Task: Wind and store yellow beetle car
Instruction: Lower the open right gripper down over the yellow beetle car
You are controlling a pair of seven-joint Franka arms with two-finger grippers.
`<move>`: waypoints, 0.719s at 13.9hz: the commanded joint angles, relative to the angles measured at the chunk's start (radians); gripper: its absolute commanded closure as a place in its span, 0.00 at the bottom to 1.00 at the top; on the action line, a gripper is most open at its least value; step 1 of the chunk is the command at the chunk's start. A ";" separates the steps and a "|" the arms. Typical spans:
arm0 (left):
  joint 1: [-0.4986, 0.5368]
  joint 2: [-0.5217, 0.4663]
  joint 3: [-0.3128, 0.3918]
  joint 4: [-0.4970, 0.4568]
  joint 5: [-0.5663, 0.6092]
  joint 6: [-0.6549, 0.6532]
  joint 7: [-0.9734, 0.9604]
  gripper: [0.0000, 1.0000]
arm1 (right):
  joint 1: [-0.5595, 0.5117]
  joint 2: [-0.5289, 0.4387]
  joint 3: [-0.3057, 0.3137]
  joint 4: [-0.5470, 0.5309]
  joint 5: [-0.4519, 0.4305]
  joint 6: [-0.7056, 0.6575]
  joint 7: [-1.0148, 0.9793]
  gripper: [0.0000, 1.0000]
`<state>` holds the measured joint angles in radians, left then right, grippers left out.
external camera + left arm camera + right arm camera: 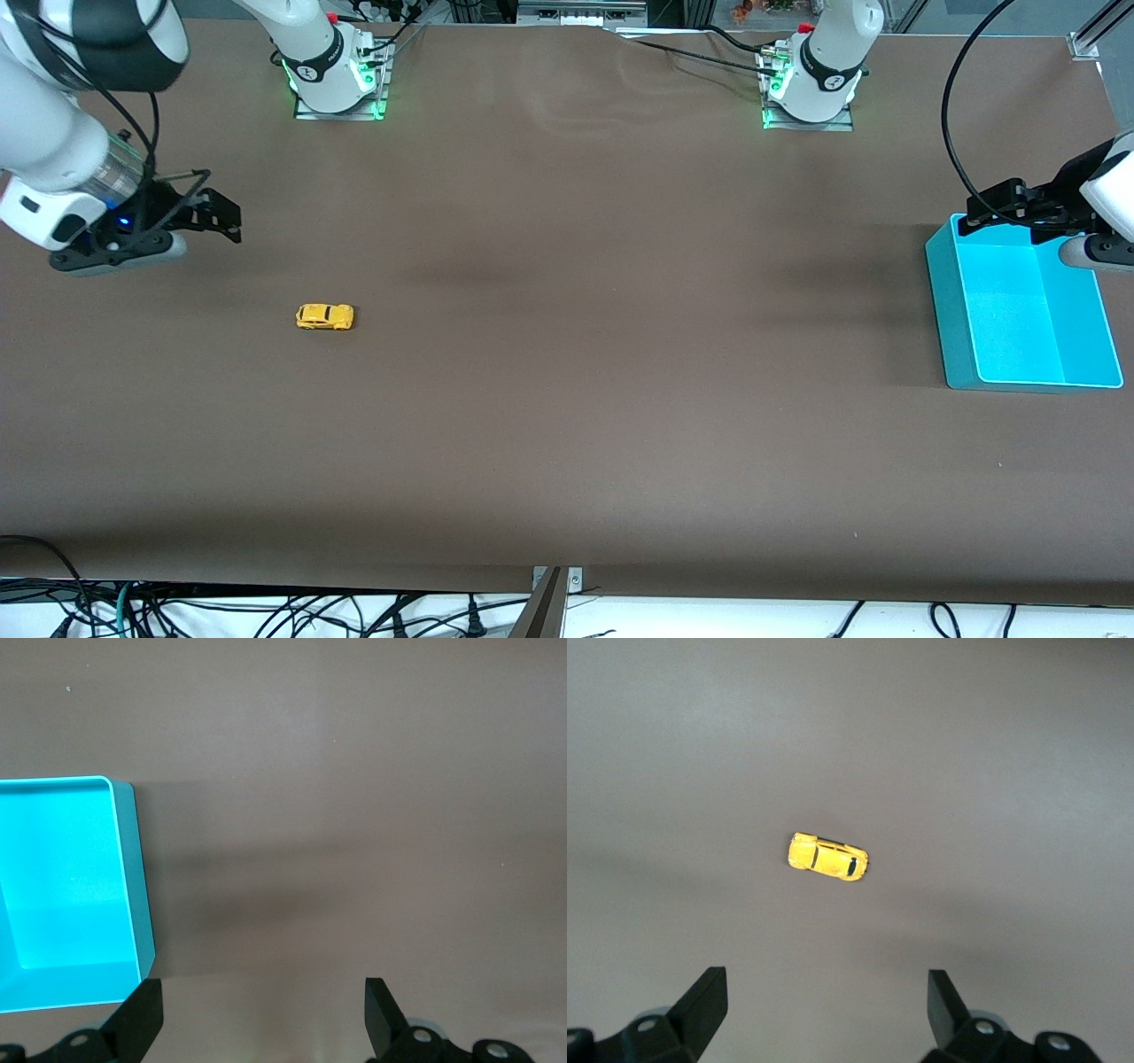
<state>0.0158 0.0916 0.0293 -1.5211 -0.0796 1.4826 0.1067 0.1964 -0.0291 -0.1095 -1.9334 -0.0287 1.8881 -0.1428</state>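
The yellow beetle car sits on its wheels on the brown table toward the right arm's end. It also shows in the right wrist view, ahead of the open jaws. My right gripper is open and empty, up in the air over bare table beside the car. My left gripper is open and empty, over the edge of the cyan bin at the left arm's end. In the left wrist view the bin lies beside the gripper.
The cyan bin is empty inside. The two arm bases stand along the table's top edge. Cables hang below the table's front edge.
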 commanded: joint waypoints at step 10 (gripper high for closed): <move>-0.002 -0.007 -0.003 0.004 0.011 -0.002 -0.005 0.00 | -0.003 -0.017 0.092 -0.326 0.006 0.267 -0.033 0.00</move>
<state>0.0158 0.0916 0.0292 -1.5210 -0.0796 1.4826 0.1067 0.1979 -0.0327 -0.0529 -2.2171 -0.0287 2.1328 -0.1421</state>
